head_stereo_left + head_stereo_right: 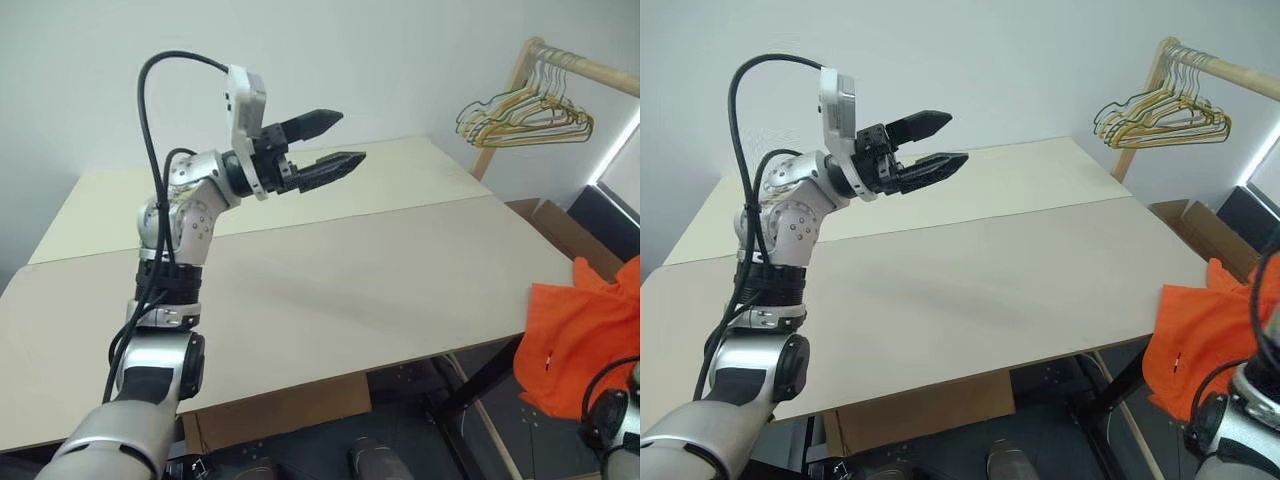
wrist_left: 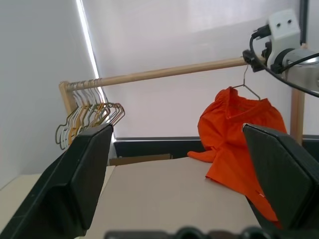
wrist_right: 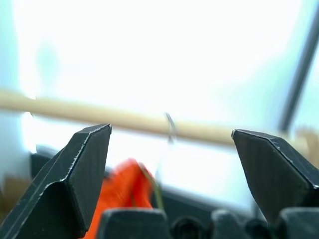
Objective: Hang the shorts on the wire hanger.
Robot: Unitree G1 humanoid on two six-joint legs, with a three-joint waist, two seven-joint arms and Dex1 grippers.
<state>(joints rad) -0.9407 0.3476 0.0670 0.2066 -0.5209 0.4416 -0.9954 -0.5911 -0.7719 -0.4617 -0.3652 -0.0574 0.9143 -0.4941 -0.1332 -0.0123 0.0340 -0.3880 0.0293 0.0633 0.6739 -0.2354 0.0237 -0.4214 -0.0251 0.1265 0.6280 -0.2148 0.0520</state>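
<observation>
A pale wall backs 2 beige tabletops (image 1: 330,290) set edge to edge, their flat matte surfaces bare, with the seam running across. Past the table's right edge stands a wooden rack (image 2: 164,72), a round rail carrying a bunch of yellow and green hangers (image 1: 525,118) at its end. The left gripper (image 1: 332,143), 2 black tapered fingers, is raised over the far tabletop with jaws wide and empty. The shorts (image 2: 239,134), bright orange, thin and crumpled, hang from the wire hanger (image 2: 247,85), whose hook sits on the rail, well apart from the left gripper, beyond the table's right edge. In the right wrist view the right gripper (image 3: 172,149) stands wide, nothing between its fingers, facing rail and hook.
</observation>
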